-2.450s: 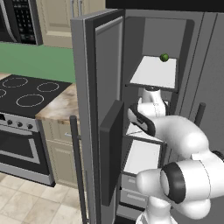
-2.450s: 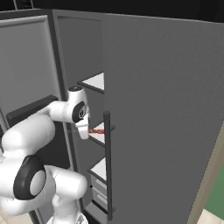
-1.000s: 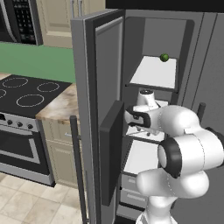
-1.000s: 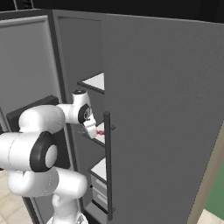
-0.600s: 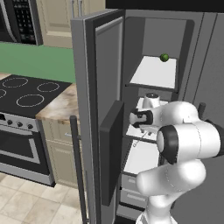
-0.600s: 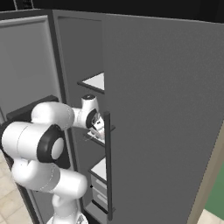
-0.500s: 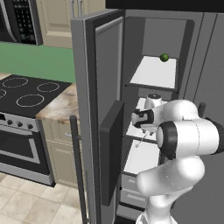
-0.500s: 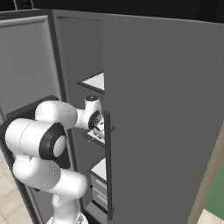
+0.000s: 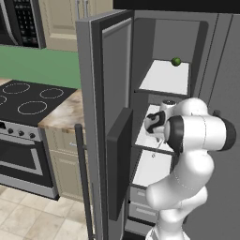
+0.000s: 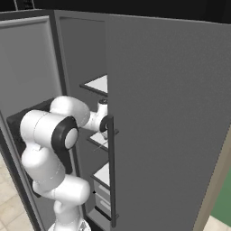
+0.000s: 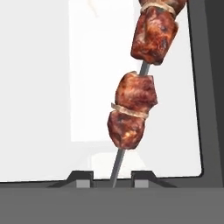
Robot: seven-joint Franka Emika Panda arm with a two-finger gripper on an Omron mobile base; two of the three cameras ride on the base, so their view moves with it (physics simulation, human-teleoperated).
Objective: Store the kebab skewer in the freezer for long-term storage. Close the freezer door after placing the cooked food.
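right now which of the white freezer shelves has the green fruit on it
The top shelf: the small green fruit sits near its back edge. The middle shelf is level with the arm's hand, and the one below it looks bare.

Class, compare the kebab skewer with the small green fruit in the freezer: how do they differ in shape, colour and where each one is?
The kebab skewer is a long thin stick threaded with lumpy chunks; the green fruit is one small round ball. The skewer's meat is red-brown, the fruit plain green. The skewer lies on a middle white shelf, its stick running between the jaws; the fruit sits alone on the top shelf. Both are food inside the open freezer.
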